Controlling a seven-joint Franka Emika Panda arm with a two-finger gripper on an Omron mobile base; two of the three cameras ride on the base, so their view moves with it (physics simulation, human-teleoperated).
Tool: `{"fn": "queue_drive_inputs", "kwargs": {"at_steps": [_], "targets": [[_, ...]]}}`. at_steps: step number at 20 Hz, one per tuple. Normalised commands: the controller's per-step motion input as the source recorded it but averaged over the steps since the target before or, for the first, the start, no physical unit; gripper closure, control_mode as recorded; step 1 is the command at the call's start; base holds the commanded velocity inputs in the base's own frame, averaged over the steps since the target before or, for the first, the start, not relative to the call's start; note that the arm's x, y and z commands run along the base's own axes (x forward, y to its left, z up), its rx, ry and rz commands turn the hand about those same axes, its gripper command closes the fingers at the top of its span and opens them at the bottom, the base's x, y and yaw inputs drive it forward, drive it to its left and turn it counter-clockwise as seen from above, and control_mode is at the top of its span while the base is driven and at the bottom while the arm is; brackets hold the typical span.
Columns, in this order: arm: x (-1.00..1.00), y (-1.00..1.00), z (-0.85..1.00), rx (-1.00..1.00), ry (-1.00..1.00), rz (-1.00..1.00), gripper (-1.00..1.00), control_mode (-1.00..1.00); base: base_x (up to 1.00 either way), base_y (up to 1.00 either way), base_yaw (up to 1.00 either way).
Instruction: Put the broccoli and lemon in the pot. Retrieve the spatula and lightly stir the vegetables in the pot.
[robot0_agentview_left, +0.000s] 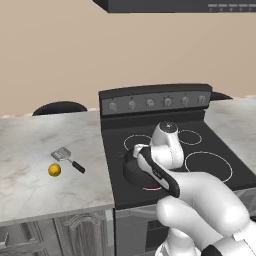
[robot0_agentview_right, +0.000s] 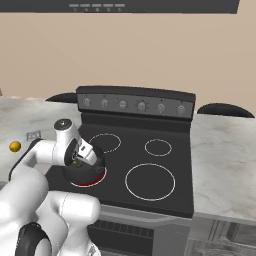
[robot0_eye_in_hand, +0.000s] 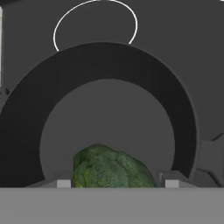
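In the hand view I look straight down into the pot (robot0_eye_in_hand: 105, 65); the broccoli (robot0_eye_in_hand: 111, 168) sits at the bottom centre of the frame, between my two finger tips (robot0_eye_in_hand: 64, 183), over the pot's grey floor. The tips stand apart with the floret between them, but I cannot tell if they press on it or have let it go. In the right base view the gripper (robot0_agentview_right: 80, 159) hangs over the pot on the front left burner of the stove (robot0_agentview_right: 165, 170). I judge the floret light, a little springy and bumpy, best pinched at the crown or stalk. The lemon (robot0_agentview_left: 54, 170) lies at the left of the left base view on the counter (robot0_agentview_left: 30, 145), just beside the spatula (robot0_agentview_left: 67, 158); it is round and smooth, so I would close across its widest part, or it may roll away; the spatula is stiff and thin, so I would take it by the black handle.
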Motion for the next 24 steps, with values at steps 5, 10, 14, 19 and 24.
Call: {"fn": "queue_drive_inputs", "kwargs": {"at_steps": [5, 10, 14, 19, 24], "targets": [[0.00, 0.00, -0.08, -0.10, 0.02, 0.00, -1.00, -1.00, 0.00, 0.00, 0.00], [0.00, 0.00, -0.07, -0.04, 0.05, 0.00, -1.00, -1.00, 0.00, 0.00, 0.00], [0.00, 0.00, 0.04, 0.00, 0.00, 0.00, -1.00, -1.00, 0.00, 0.00, 0.00], [0.00, 0.02, 0.30, 0.02, 0.00, 0.00, -1.00, -1.00, 0.00, 0.00, 0.00], [-0.24, 0.20, 0.54, 0.09, 0.00, 0.08, -1.00, -1.00, 0.00, 0.00, 0.00]]}}
